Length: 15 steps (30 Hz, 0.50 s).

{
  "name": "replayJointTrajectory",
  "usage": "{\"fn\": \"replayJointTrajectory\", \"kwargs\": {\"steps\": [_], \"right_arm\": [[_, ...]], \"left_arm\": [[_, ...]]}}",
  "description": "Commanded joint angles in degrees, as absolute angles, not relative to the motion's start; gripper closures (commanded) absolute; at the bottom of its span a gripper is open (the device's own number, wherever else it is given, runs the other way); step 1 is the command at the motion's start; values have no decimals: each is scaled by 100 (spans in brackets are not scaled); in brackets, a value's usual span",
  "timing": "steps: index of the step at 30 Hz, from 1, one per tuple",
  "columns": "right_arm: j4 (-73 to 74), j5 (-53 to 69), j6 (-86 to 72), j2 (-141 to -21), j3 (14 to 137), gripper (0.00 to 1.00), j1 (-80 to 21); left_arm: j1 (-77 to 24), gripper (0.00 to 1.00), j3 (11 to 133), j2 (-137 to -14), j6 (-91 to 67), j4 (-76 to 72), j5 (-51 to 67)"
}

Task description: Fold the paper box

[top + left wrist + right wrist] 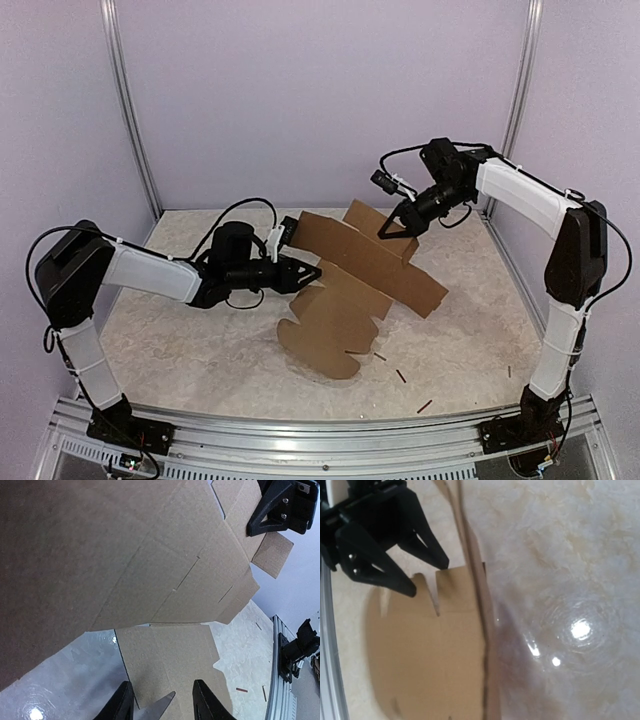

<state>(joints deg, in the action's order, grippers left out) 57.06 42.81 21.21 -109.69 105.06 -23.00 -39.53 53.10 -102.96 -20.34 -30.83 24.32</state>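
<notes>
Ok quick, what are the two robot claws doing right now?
Left gripper: open, fingers apart at the flat brown cardboard sheet.
Right gripper: closed on that sheet's raised top edge.

The box [365, 262] is a plain brown die-cut cardboard sheet, still open and bent into two parts. The lower part [325, 335] hangs at a slant over the middle of the bench [190, 350], its near edge rounded and cut into scalloped tabs. The upper part [385, 265] rises from the bend and hangs tilted above the bench, running from back left to front right. A small flap [366, 214] stands up at its far edge, and the right hand [398, 232] grips that edge beside it. From below, the raised underside shows faint score lines and short slits. The right wrist view sees this part edge-on, as a thin strip.
</notes>
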Motion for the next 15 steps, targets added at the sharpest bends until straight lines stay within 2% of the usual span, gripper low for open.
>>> {"fn": "replayJointTrajectory", "kwargs": {"steps": [1,6,8,9,12,15], "right_arm": [[5599,4452,2015,-10826,10420,100,-2234],[5547,4520,1949,-10828,10374,100,-2189],[5537,4548,1940,-10834,10369,100,-2171],[5537,4564,1936,-10828,10363,100,-2164],[5529,4579,1925,-10799,10362,100,-2162],[5529,4608,1934,-10747,10342,100,-2162]], "left_arm": [[-4058,64,5512,-10397,-1886,-3165,2666],[-4091,71,5552,-10418,-1876,-3133,2724],[-4104,71,5616,-10460,-1903,-3020,2623],[-4104,68,5688,-10486,-1946,-2789,2488],[-4089,51,5976,-10599,-2203,-2064,1758],[-4034,44,5968,-10658,-2365,-1964,1501]]}}
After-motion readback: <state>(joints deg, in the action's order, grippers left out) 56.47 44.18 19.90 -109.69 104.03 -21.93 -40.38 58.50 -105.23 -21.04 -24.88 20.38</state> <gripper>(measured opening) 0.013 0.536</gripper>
